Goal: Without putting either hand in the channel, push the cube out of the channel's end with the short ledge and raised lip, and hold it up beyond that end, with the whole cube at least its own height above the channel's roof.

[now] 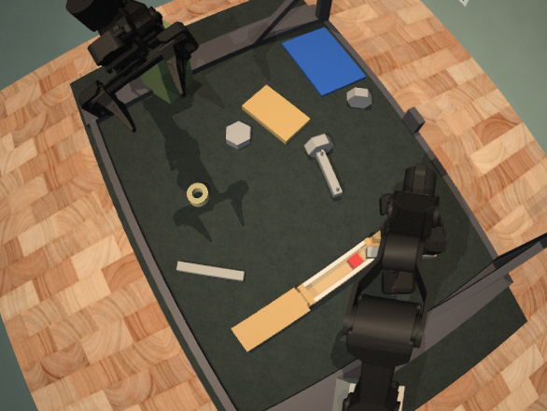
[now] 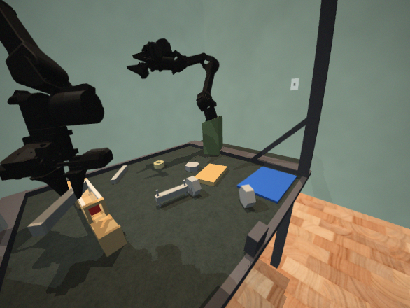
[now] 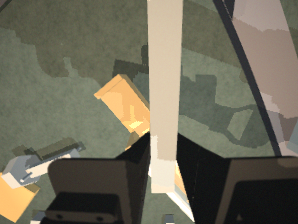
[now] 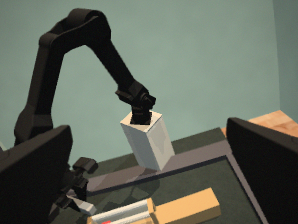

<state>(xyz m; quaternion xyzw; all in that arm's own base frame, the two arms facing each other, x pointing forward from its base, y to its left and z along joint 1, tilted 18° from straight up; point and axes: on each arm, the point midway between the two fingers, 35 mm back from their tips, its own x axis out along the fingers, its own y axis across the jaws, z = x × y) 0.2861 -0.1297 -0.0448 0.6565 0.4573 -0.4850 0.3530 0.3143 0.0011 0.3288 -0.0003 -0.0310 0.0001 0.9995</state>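
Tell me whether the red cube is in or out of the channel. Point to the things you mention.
In. The top view shows the red cube (image 1: 355, 261) (image 2: 94, 210) between the channel's pale side walls (image 1: 334, 262).

Can see a small red cube (image 1: 355, 261) (image 2: 94, 210) (image 4: 106, 222), plain-faced, inside a long straight wooden channel (image 1: 333, 263) (image 2: 94, 190) (image 3: 122, 102) (image 4: 182, 207), tan with white upper edges. Lies low between the channel's walls, near the short-ledge end, not out yet. Visible from above through the long top slot, and darker, in shade, through the end opening. Only partly in frame in the right wrist view. As for the channel, lies flat on the surface, slantwise in the top view, with a longer, plain tan block at the opposite end.
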